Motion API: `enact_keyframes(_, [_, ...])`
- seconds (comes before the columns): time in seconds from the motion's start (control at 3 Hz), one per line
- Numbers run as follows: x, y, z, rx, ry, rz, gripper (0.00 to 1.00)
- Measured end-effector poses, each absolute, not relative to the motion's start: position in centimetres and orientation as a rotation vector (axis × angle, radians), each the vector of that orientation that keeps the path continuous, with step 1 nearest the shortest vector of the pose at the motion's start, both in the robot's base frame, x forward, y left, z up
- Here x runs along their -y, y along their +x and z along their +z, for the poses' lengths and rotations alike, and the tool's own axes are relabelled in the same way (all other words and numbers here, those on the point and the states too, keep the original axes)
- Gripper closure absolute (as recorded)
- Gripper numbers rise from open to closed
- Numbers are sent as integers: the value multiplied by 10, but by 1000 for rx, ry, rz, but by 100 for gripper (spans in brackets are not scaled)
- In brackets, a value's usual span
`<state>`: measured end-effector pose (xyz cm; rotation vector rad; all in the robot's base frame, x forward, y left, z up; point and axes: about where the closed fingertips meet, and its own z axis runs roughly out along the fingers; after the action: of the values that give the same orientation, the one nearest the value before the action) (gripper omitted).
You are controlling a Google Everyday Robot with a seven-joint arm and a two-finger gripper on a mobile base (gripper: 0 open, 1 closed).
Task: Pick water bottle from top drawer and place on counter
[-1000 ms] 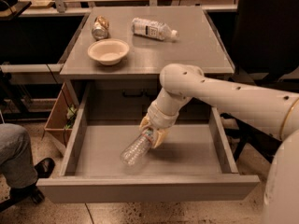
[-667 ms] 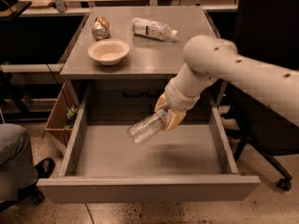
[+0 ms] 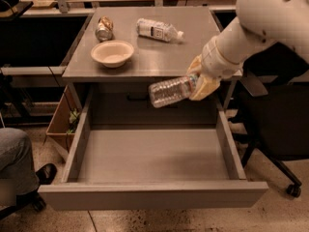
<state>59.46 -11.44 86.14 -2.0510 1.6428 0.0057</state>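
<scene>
Water bottle (image 3: 166,92) hangs sideways in one gripper (image 3: 195,83) over one top drawer (image 3: 154,153).

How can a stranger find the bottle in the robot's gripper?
Above the open grey top drawer, at the front right edge of the flat grey counter, the cream gripper holds a clear ribbed plastic water bottle sideways in the air. The other bottle, with a wide white label, lies on the counter.
</scene>
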Motion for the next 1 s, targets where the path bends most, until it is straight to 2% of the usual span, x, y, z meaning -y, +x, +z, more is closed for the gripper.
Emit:
enact_keyframes(0.33, [125,634,912,-1654,-1888,-66,100])
enact_keyframes(1.0, [99,727,962,-1547,-1695,-140,100])
